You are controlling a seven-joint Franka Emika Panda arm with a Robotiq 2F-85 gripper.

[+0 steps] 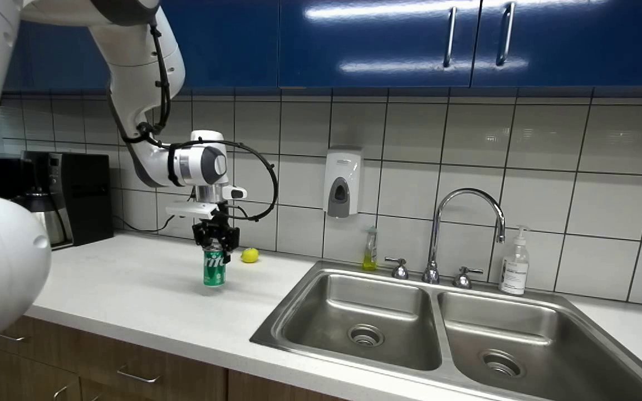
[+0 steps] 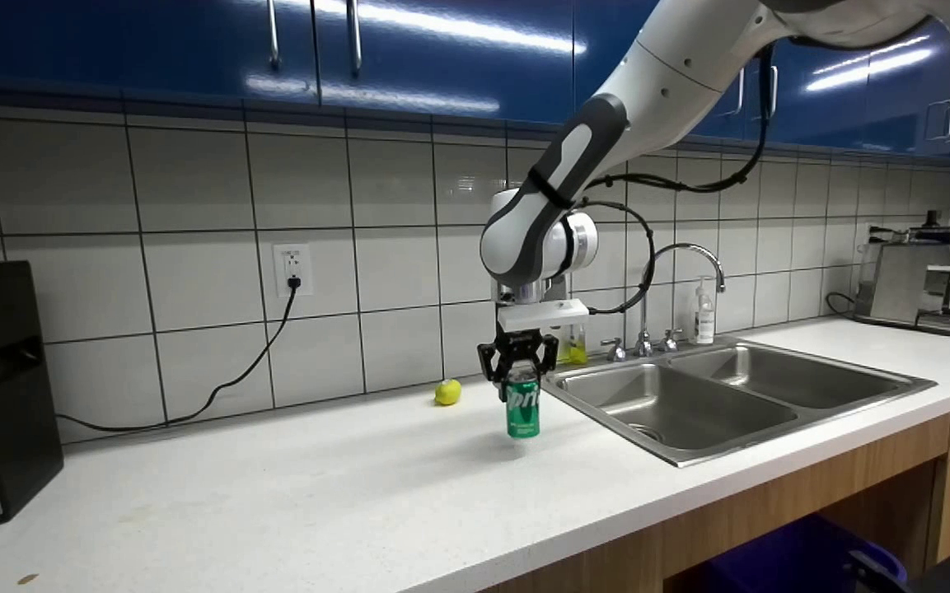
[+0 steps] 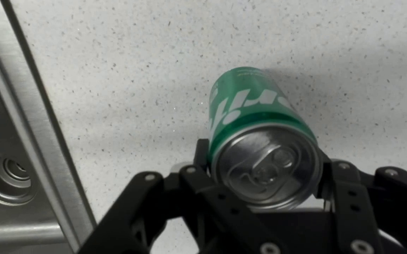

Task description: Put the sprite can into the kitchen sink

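The sprite can (image 1: 214, 274) is green with a silvery top. It is upright and shows in both exterior views (image 2: 523, 416) and in the wrist view (image 3: 251, 100). My gripper (image 1: 216, 252) points down, with a finger against each side of the can's upper part; it also shows in the wrist view (image 3: 263, 165). The can's bottom appears slightly above the white counter, over a faint reflection. The double-basin steel kitchen sink (image 1: 436, 326) lies to the can's right in both exterior views (image 2: 738, 432). In the wrist view its rim (image 3: 37, 113) and a drain show at left.
A small yellow round object (image 1: 250, 255) lies near the tiled wall behind the can. A chrome faucet (image 1: 436, 239), a yellow-green bottle (image 1: 370, 250) and a pump bottle (image 1: 514, 270) stand along the sink's back edge. A black coffee machine (image 1: 84, 195) stands on the counter. Blue cabinets hang above.
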